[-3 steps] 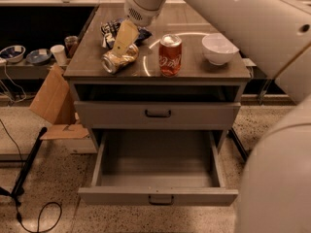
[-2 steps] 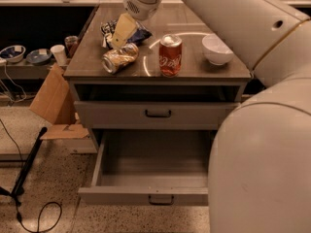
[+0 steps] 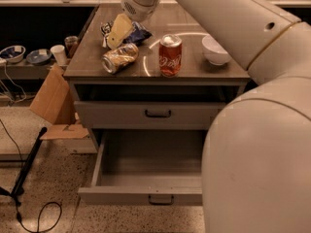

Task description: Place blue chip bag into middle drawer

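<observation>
The robot's arm stretches above the open middle drawer to the bench's far-left corner, where its end effector, fully open, sits directly over the blue chip bag, lying crosswise beneath it.

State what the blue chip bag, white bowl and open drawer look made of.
Blue chip bag, under the gripper at the cabinet top's back: crinkled foil or plastic film. White bowl: likely glazed ceramic, smooth with soft sheen. Middle drawer: apparently painted grey sheet metal, thin flat walls, matte.
</observation>
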Available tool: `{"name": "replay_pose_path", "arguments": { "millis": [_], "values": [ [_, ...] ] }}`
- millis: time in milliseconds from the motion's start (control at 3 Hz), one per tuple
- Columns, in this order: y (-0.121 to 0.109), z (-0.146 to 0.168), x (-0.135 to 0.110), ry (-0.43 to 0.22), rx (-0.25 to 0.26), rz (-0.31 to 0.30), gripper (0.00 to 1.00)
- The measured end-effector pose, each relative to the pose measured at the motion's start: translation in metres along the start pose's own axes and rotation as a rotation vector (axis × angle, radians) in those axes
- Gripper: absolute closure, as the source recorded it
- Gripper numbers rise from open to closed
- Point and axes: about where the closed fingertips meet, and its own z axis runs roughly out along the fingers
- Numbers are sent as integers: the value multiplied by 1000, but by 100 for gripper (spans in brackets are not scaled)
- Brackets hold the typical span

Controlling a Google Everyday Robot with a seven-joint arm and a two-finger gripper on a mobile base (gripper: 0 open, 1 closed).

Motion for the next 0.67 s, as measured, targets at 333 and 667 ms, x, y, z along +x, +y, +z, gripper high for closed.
{"name": "replay_pose_path", "arguments": {
  "millis": [333,667],
  "values": [
    [-2,19,-21,-29,3,83,0],
    [-5,28,-48,-49,14,112,0]
  ]
}}
